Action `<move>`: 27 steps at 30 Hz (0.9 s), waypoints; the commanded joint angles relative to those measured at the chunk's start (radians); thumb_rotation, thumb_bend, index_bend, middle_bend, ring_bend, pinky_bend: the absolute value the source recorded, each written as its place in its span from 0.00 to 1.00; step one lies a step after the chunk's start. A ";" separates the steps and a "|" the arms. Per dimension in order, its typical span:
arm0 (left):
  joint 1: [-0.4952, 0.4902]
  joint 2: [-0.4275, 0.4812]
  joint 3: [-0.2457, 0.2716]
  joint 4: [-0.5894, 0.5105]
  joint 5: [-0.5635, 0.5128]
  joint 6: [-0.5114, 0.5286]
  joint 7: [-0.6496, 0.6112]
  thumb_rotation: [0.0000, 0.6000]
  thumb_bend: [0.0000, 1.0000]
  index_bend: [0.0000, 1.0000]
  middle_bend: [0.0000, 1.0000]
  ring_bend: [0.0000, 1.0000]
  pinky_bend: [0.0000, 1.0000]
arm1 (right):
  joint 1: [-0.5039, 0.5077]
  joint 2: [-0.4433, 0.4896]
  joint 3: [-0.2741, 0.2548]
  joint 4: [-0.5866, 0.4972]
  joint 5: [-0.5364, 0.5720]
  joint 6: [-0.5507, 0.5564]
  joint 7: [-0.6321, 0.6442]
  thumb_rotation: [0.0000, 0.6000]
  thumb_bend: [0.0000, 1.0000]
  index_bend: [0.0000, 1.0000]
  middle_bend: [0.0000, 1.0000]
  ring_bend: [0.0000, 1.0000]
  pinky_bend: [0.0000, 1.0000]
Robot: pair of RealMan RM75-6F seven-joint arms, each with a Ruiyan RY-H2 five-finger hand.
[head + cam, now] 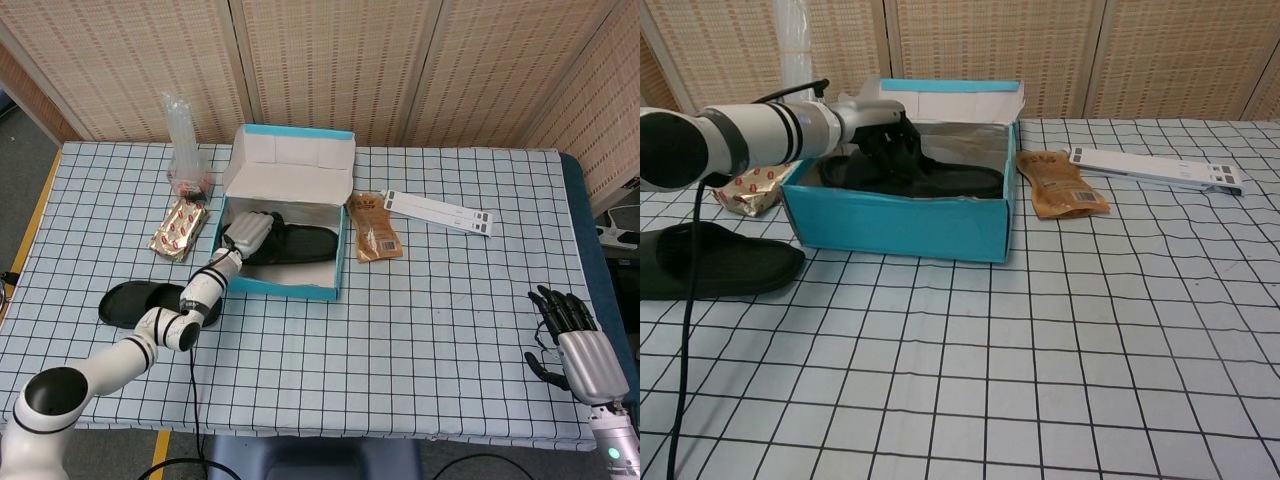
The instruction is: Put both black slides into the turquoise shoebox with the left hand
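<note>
Robot lab, checked table (pixel 420 320), woven screens (pixel 330 60)

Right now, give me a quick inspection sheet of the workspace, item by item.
Surface: table under a white cloth with a dark grid.
Job's things: turquoise shoebox, open, lid standing up at the back; one black slide inside it; second slide on the cloth, left of the box.
Clutter: red-and-gold packet, clear bag, brown pouch, white strip.
Hands: left hand inside the box, gripping the slide there; right hand near the table's right edge, holding nothing, fingers apart.
Cables: black cable running along the left arm and off the front edge.
Surroundings: woven panel screens behind the table.
</note>
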 commanded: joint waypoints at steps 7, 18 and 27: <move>0.008 -0.080 0.052 0.117 0.104 -0.011 -0.156 1.00 0.47 0.52 0.59 0.50 0.56 | -0.005 0.003 -0.003 -0.006 -0.012 0.014 0.000 1.00 0.22 0.00 0.00 0.00 0.00; 0.004 -0.093 0.081 0.158 0.183 0.020 -0.245 1.00 0.44 0.09 0.11 0.08 0.25 | -0.007 0.007 -0.005 -0.007 -0.021 0.021 0.009 1.00 0.22 0.00 0.00 0.00 0.00; 0.040 -0.012 0.040 0.027 0.188 0.172 -0.256 1.00 0.36 0.00 0.00 0.00 0.07 | -0.017 0.017 -0.015 -0.020 -0.046 0.042 0.009 1.00 0.22 0.00 0.00 0.00 0.00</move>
